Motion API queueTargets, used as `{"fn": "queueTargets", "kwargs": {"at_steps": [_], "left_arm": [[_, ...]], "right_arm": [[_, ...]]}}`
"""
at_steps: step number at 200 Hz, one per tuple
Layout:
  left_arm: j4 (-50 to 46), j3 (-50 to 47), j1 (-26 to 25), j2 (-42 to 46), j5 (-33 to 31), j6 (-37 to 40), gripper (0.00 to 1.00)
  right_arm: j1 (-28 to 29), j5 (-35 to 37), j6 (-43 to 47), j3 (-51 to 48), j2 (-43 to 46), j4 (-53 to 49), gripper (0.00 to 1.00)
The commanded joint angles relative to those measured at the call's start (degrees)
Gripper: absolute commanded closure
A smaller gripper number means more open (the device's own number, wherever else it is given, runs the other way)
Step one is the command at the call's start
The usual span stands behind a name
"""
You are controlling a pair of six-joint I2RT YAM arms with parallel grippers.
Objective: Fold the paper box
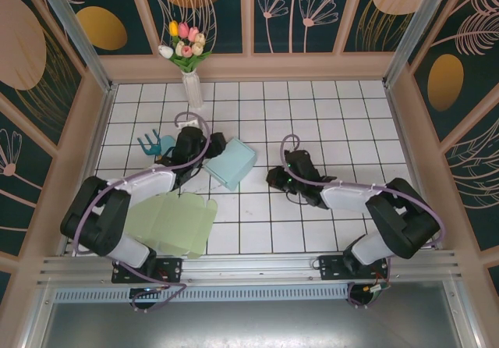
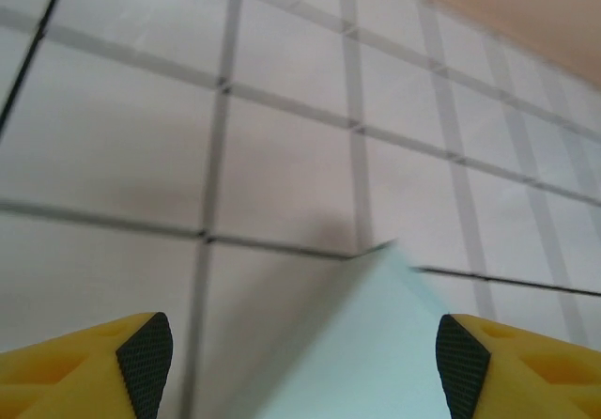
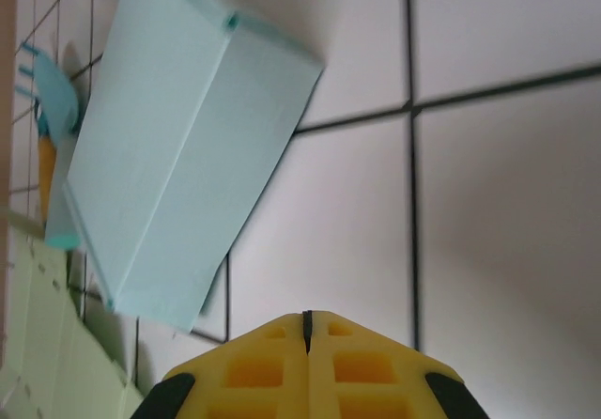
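Box [image 1: 231, 163] — pale blue, left of centre on the tiled table [image 1: 327, 114]. Lies askew to the grid, long edges on a diagonal. Seen by the right wrist as two flat faces [image 3: 178, 156] meeting along a straight ridge, with a darker teal spot at one corner. Pokes one pale corner [image 2: 366, 344] up between the fingers in the left wrist view.

Left gripper [image 1: 209, 147] just beside the box's left edge. Spread wide, black pads [image 2: 146, 353] on yellow fingers, a gap on either side of the corner. Grips nothing.

Right gripper [image 1: 274, 178] to the right of the box and apart from it, over bare tile. Pinched fully together [image 3: 307, 330], just a thin seam between the yellow fingers. Holds nothing.

Flat pale green sheet [image 1: 173, 221] near the left arm's base, creased into panels, partly under the arm, close to the box's near corner — touching or not, cannot tell. Small teal fork [image 1: 153, 143] beyond the left gripper, on its left side. Vase [image 1: 192, 84] of tulips at the back wall.
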State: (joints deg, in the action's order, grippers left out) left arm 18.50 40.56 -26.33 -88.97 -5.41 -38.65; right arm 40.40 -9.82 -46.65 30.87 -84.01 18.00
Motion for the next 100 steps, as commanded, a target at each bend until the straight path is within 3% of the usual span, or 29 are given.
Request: {"fn": "queueTargets", "kwargs": {"at_steps": [1, 23, 100], "left_arm": [[5.5, -3.7, 1.1, -2.2, 4.5, -1.5, 0.24], [8.8, -4.9, 1.7, -3.0, 7.8, -2.1, 0.25], [14.9, -8.8, 1.5, -5.1, 15.1, -4.4, 0.26]], "right_arm": [[3.7, -0.1, -4.5, -1.7, -1.7, 5.9, 1.0], [5.0, -2.9, -7.1, -2.2, -4.9, 11.6, 1.0], [6.0, -6.6, -9.6, 2.6, -15.3, 16.3, 1.0]]}}
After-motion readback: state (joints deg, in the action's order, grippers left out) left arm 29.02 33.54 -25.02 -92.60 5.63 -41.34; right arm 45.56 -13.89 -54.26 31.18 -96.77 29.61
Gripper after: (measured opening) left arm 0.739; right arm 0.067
